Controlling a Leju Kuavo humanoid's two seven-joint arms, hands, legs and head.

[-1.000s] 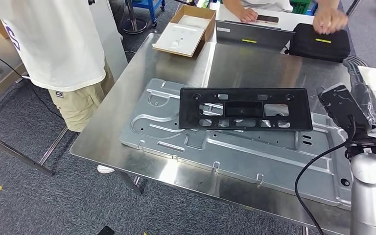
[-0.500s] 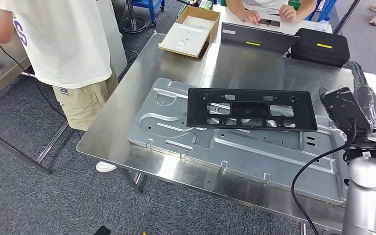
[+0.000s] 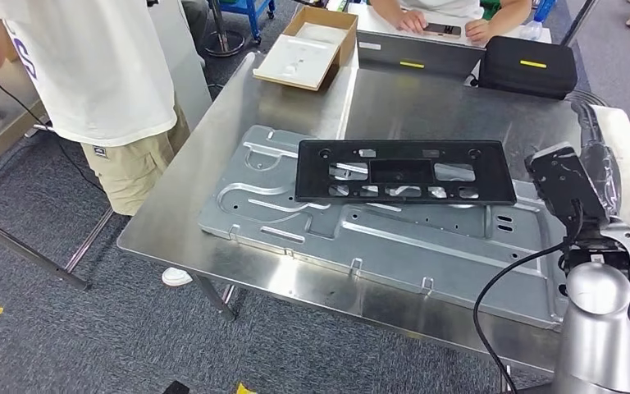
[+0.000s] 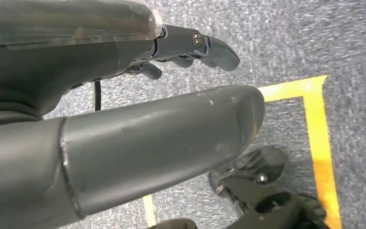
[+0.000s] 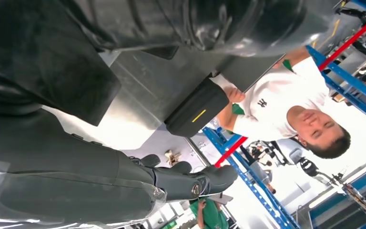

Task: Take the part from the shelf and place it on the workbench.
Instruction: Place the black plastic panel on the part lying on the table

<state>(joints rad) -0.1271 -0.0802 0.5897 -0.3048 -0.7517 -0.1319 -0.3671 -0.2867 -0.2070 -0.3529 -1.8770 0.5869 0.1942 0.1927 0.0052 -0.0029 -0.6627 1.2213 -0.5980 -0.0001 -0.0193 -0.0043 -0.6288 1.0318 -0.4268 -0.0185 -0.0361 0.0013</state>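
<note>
The black rectangular part, a flat frame with cut-outs, lies on an embossed metal panel on the steel workbench. My right hand hovers just off the part's right end, apart from it. In the right wrist view that hand has its fingers stretched out and holds nothing. My left hand hangs over grey carpet with yellow floor tape, its thumb and fingers apart and empty.
A black zip case and a grey laptop-like slab sit at the bench's far edge, with an open cardboard box at the far left corner. One person stands at the bench's left side; another sits behind it.
The whole picture has shifted slightly, so the camera moved. The seated person's hand has come off the black case. My right hand stays beside the part's right end.
</note>
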